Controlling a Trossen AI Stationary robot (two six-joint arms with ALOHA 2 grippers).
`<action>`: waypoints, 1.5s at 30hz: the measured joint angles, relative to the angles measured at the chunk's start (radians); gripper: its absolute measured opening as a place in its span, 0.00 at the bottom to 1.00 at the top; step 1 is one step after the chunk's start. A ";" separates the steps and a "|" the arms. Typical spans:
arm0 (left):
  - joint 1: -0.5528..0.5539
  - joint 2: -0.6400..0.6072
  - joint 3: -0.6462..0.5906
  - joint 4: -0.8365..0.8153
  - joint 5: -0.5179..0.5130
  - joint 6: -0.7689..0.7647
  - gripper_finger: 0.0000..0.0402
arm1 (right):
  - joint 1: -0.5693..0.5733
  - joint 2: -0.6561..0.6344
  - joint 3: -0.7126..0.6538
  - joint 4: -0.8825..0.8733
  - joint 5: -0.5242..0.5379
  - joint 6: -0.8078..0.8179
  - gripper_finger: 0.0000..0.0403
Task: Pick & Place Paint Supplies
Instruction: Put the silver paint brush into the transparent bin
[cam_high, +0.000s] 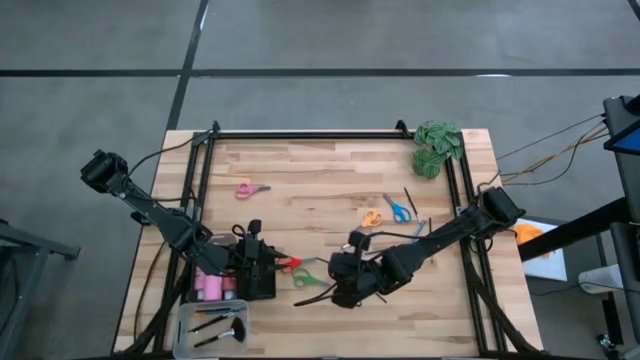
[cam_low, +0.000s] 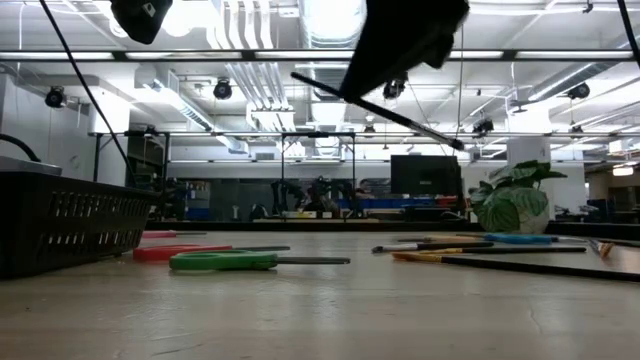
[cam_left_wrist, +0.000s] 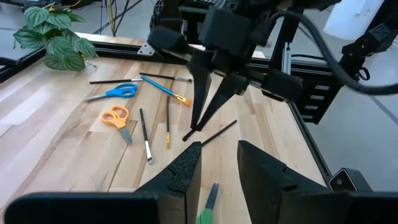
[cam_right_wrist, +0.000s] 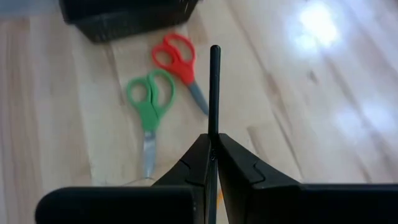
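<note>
Right end effector (cam_right_wrist: 212, 155) pinched on thin dark brush (cam_right_wrist: 214, 87), above table.

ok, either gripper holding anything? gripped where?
Right gripper is shut on a thin dark brush, pinched partway along its handle, lifted off the table. Left gripper holds nothing.
</note>
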 joint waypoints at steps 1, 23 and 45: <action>0.000 0.000 0.000 0.000 0.000 0.000 0.26 | 0.000 0.000 0.006 0.003 0.014 -0.005 0.04; 0.000 0.000 0.000 -0.078 0.000 0.345 0.26 | 0.000 -0.007 0.065 0.427 0.203 -0.444 0.04; 0.002 0.000 0.000 -0.042 0.000 0.331 0.26 | -0.026 0.041 0.012 0.853 0.003 -0.728 0.04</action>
